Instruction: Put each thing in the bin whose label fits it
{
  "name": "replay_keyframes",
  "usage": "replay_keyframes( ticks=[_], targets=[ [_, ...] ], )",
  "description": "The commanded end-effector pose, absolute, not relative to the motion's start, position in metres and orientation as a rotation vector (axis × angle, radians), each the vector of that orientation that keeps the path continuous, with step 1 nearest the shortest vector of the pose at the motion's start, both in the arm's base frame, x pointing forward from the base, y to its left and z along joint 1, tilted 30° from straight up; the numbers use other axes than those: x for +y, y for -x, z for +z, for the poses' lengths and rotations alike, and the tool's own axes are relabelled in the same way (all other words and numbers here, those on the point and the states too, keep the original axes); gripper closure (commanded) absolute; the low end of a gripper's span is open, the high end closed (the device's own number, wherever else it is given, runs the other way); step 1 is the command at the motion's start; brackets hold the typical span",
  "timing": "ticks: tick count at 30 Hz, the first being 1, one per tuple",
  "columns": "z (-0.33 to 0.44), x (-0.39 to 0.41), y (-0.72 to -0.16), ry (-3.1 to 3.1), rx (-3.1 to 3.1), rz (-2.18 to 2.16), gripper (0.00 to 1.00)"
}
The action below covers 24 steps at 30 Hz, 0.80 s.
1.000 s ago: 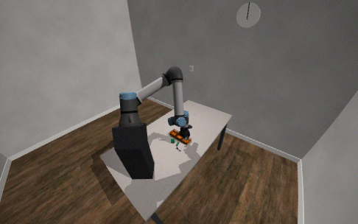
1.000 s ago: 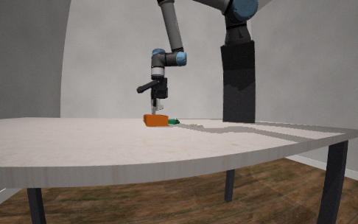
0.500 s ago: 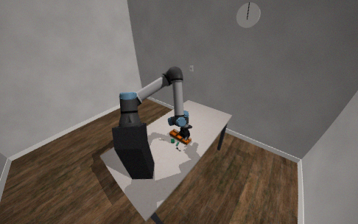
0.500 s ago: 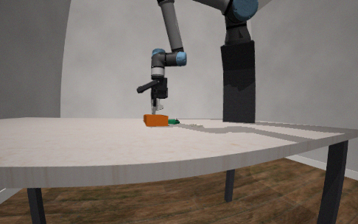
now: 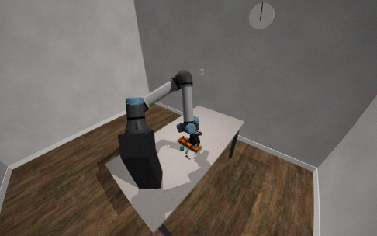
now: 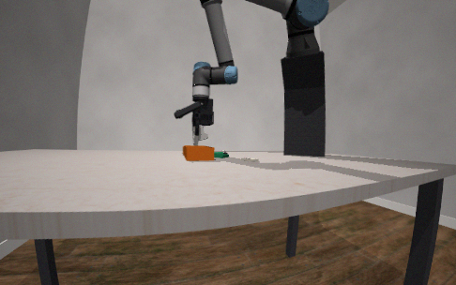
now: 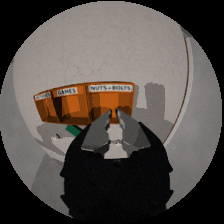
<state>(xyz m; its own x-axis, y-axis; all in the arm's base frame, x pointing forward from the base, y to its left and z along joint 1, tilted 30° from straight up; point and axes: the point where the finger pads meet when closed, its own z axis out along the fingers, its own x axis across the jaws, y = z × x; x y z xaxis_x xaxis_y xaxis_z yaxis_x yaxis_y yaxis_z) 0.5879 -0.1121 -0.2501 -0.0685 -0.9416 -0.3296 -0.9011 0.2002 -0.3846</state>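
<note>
Orange bins (image 5: 197, 149) (image 6: 199, 153) (image 7: 111, 99), set upright in one row, are the heart of this, their labels facing up where I can read two from the wrist: GAMES in the middle and NUTS+BOLTS at one end; the label at the far end is too blurred for me. Standing together like that, I suppose they let the arm (image 5: 187, 102) (image 6: 218, 33) sort with short trips, and open tops suit things being dropped in. The pincer (image 5: 198, 145) (image 6: 195, 142) (image 7: 113, 109) points down at the NUTS+BOLTS end, its tips over that compartment, so the bins lie right below it, the other two compartments off to one side. Its jaws are all but closed, and I see nothing between the tips, though a very thin piece there would be hard to make out. Green pieces (image 5: 181, 148) (image 6: 220, 154) (image 7: 73, 130) lie beside the row, outside it, with a small dark item (image 5: 188, 157) near them and some pale bits (image 5: 170, 146) (image 6: 250, 159) farther out on the table (image 5: 171, 167) (image 6: 141, 187) (image 7: 75, 50). Those look unsorted to me; any with no fitting label should stay put.

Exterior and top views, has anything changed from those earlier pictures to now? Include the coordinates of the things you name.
Nothing visibly changed: the tool (image 5: 196, 146) (image 6: 195, 142) (image 7: 113, 109) is still low over the orange bins (image 5: 188, 144) (image 6: 199, 154) (image 7: 74, 111), and the bins stay upright in the same place on the table (image 5: 217, 120) (image 6: 117, 187) (image 7: 60, 55).
</note>
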Motion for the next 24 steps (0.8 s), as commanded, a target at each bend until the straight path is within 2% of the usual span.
replay_keyframes(
  ticks=[1, 24],
  targets=[
    [-0.25, -0.113, -0.588, 1.71, 1.977, -0.107, 0.96],
    [-0.229, -0.119, -0.578, 1.71, 1.977, -0.107, 0.96]
  ],
)
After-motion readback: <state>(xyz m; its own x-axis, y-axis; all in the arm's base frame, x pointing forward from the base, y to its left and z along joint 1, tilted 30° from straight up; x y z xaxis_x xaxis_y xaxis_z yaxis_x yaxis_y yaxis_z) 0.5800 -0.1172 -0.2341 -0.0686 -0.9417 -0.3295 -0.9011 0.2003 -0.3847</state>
